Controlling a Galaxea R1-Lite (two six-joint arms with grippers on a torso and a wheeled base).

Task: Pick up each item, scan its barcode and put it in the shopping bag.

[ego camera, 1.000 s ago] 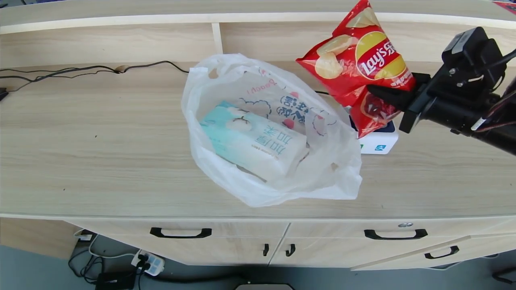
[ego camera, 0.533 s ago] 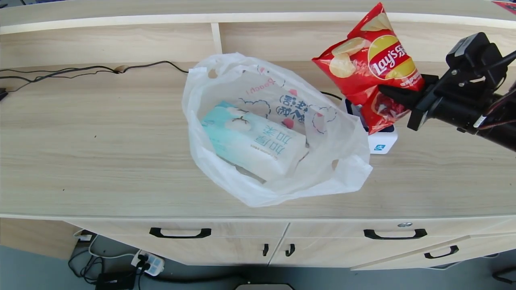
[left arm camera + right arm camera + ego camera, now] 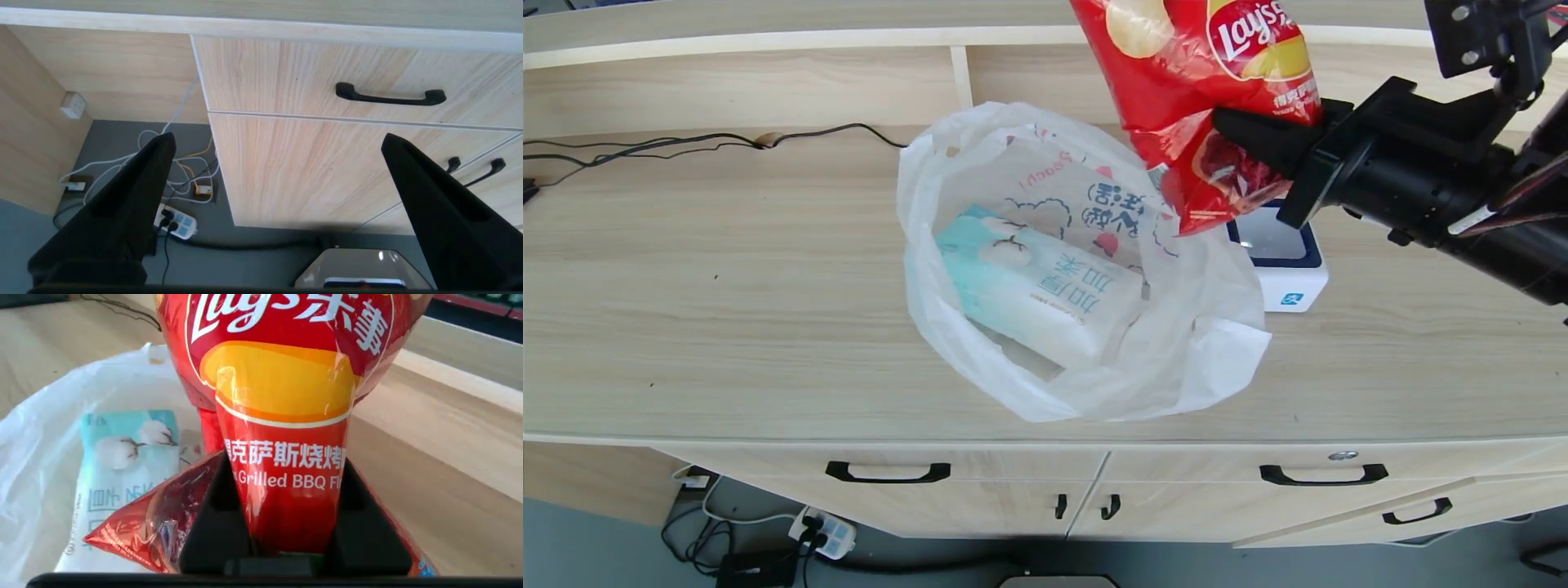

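The right gripper (image 3: pixel 1245 139) has its jaws clamped narrowly on the crumpled lower part of a red chip bag (image 3: pixel 1188 82), held upright in the air above the far right rim of the shopping bag (image 3: pixel 1217 351). The chip bag's top is cut off by the head view's upper edge, and its lower corner hangs in front of the shopping bag's rim, so whether they touch cannot be told. The shopping bag, thin white plastic, lies open on a wooden counter (image 3: pixel 727 286) with a pale blue tissue pack (image 3: pixel 1037 290) inside it. Just right of the shopping bag stands a small white scanner (image 3: pixel 1286 273) with a dark top, its far edge hidden behind the gripper. Black cables (image 3: pixel 686 143) run along the counter well left of the shopping bag. The left gripper (image 3: pixel 278 155) is held out in front of the counter, jaws spread wide and holding nothing, facing a drawer front with a black handle (image 3: pixel 391 95).
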